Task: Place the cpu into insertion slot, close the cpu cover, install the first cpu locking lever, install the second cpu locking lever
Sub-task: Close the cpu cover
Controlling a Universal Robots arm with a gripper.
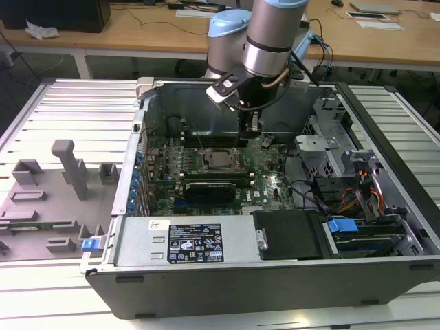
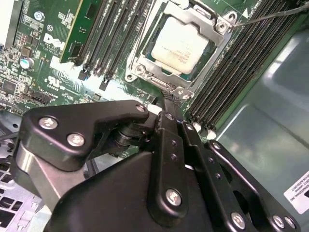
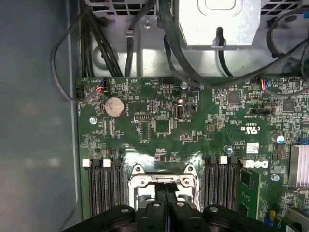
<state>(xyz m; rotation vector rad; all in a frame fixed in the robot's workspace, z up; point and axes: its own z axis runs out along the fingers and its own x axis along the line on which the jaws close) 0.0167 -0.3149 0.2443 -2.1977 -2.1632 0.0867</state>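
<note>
Arm [image 1: 271,41]: exterior view, it reaches into the open computer case [image 1: 275,282], with the pincer [image 1: 245,134] just at the far side of the cpu [image 1: 221,159].
Cover [image 2: 203,19]: second wrist view, lying shut over the cpu.
Pincer: first wrist view, fingers [image 3: 161,193] pressed together, tip at the cover's edge.

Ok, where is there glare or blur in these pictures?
In the second wrist view, glare washes out the cpu top and the close gripper looks soft; in the first wrist view, the case wall is a hazy blur; in the exterior view, the motherboard lies in dimmer shade.
</note>
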